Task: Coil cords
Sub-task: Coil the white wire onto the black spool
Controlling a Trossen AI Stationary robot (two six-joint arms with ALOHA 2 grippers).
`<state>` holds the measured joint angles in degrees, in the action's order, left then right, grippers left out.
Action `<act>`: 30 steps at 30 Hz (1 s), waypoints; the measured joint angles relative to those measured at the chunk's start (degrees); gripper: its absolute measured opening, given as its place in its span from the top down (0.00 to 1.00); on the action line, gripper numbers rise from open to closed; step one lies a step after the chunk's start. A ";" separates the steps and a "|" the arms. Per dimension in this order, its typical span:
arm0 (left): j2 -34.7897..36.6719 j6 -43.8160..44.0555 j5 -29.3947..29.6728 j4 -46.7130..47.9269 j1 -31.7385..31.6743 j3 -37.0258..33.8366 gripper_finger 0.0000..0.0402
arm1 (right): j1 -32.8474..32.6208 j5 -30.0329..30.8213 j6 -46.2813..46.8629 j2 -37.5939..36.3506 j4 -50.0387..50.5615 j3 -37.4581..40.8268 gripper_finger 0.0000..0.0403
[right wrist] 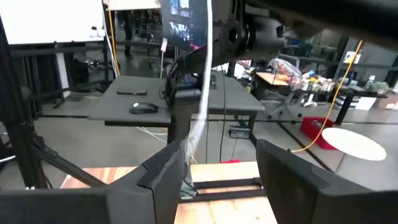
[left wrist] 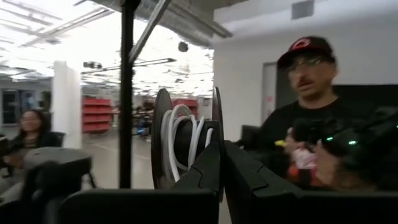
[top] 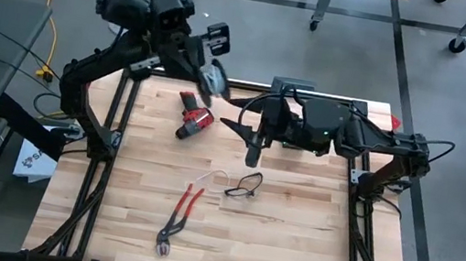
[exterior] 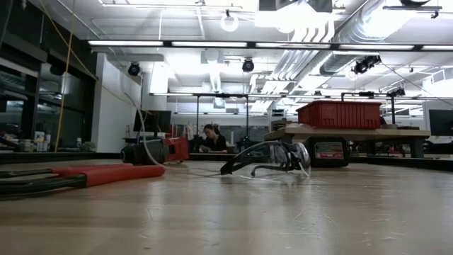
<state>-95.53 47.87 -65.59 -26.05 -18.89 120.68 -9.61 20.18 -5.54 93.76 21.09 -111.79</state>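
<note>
A small black spool (left wrist: 186, 140) with white cord (left wrist: 180, 134) wound on it is held high over the table's far left, with my left gripper (top: 208, 69) shut on it. From it a loose length of the cord (right wrist: 203, 93) hangs down beside one finger of my right gripper (right wrist: 217, 168). That gripper (top: 254, 143) is open and level above the table's far middle. A white loop of cord (top: 210, 179) lies on the table. My left gripper pinches the rim of one of the spool's flanges (left wrist: 217, 127) between its two shut fingers, which point slightly upward. The spool is lifted clear of the table, its flanges upright and edge-on to the wrist view. Whether my right gripper touches the hanging cord, I cannot tell.
On the table are a red and black power tool (top: 192, 117) at the far left, safety glasses (top: 245, 185) in the middle and red-handled pliers (top: 180, 215) nearer the front. A person (left wrist: 311, 118) stands beyond the table.
</note>
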 joint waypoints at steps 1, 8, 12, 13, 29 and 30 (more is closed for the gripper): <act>0.00 -2.56 0.39 1.90 0.14 0.00 1.00 | 0.14 -0.15 -0.09 0.00 -0.39 0.00 0.52; 0.00 -16.91 3.89 13.67 0.14 0.00 1.00 | 0.18 -1.66 -0.93 0.00 -0.40 0.02 0.52; 0.20 -21.68 5.52 18.13 0.14 0.00 1.00 | 0.28 -0.45 -2.31 0.00 -2.09 0.07 0.52; 0.25 -21.96 5.58 18.75 0.14 0.00 1.00 | 0.45 0.07 -2.84 0.01 -2.20 0.07 0.52; 8.34 -37.72 14.68 40.97 -4.84 -0.04 1.00 | 0.72 6.58 -5.27 0.79 -0.37 0.11 0.52; 8.92 -38.57 15.28 42.55 -4.84 -0.04 1.00 | 0.72 6.54 -5.24 0.79 -0.36 0.11 0.52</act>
<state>-86.61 9.30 -50.31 16.50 -23.72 120.64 -8.88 26.72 -10.78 94.54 20.73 -111.68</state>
